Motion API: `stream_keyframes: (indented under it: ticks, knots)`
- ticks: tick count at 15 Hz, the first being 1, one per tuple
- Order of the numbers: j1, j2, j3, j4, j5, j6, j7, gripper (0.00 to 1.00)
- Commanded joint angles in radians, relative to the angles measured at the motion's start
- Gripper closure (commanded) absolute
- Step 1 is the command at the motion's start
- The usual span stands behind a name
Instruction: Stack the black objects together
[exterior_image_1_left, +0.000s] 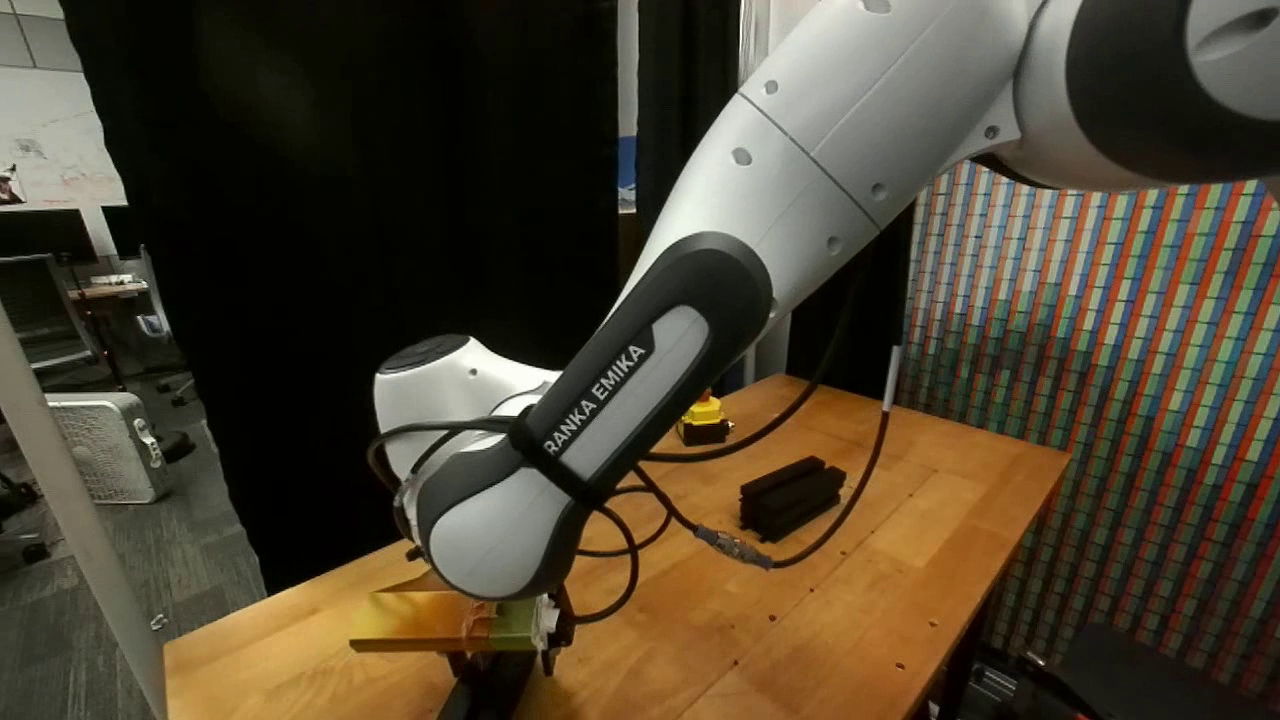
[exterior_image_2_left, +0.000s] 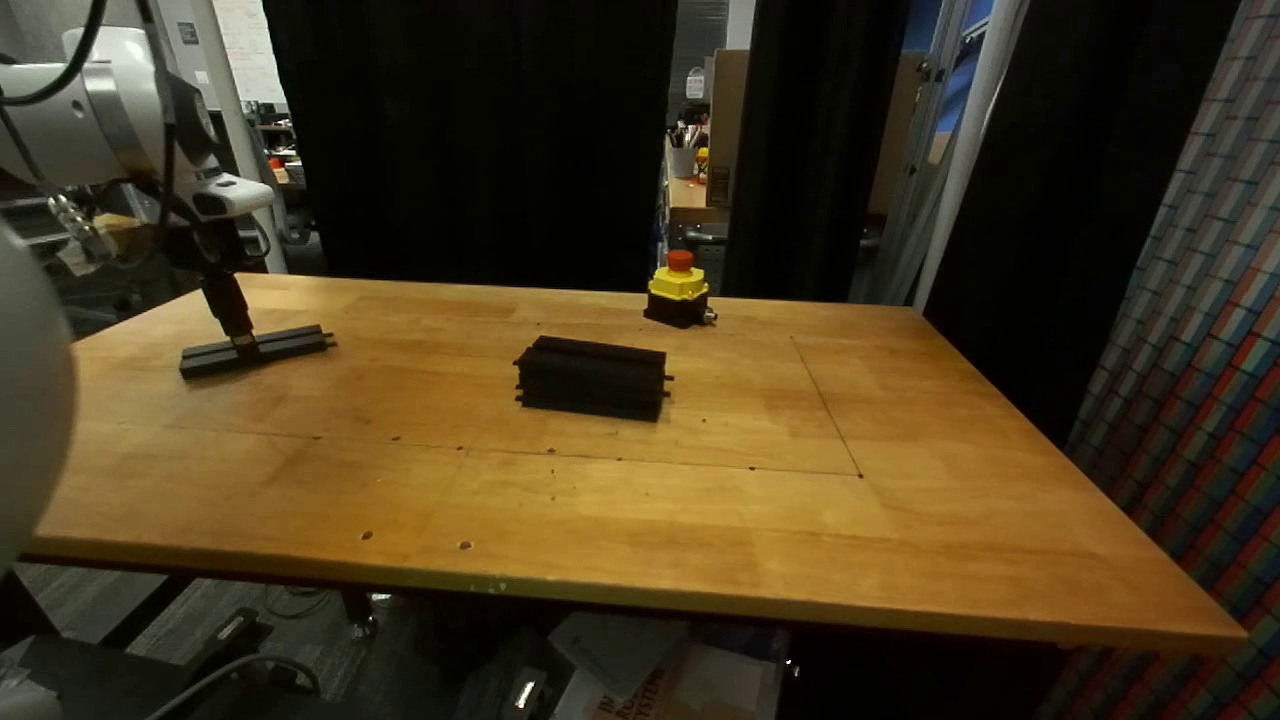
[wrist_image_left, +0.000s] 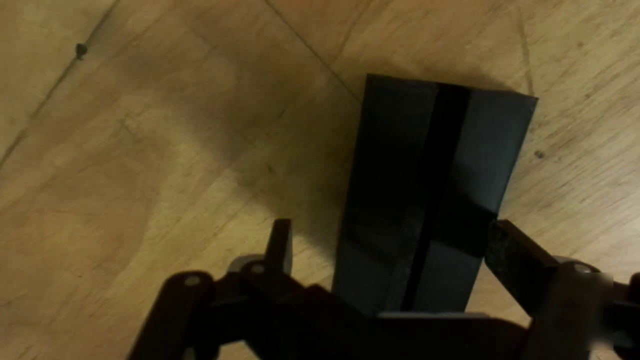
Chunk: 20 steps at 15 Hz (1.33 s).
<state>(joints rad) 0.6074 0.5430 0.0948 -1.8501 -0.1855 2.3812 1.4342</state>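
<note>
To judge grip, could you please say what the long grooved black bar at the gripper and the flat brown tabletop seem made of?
The long grooved black bar: probably plastic, possibly coated metal, matte; dull faces leave that open. The flat brown tabletop: wood, seemingly sealed; grain and soft sheen show.

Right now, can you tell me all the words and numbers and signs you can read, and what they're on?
"RANKA EMIKA": on the robot arm; any letter in front is covered.
"SYSTEMS": on a white item under the table; other letters there are unclear.
Too small or blurred: marks on the whiteboard, a dark sign.
No readable numbers.
</note>
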Motion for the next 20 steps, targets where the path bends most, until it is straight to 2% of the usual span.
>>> stream_keyframes:
  ticks: [1, 20]
  knots:
    - [-0.031, -0.028, 0.016, -0.058, 0.008, 0.108, -0.032, 0.0]
    - [-0.07, -0.052, 0.011, -0.125, 0.044, 0.203, -0.026, 0.0]
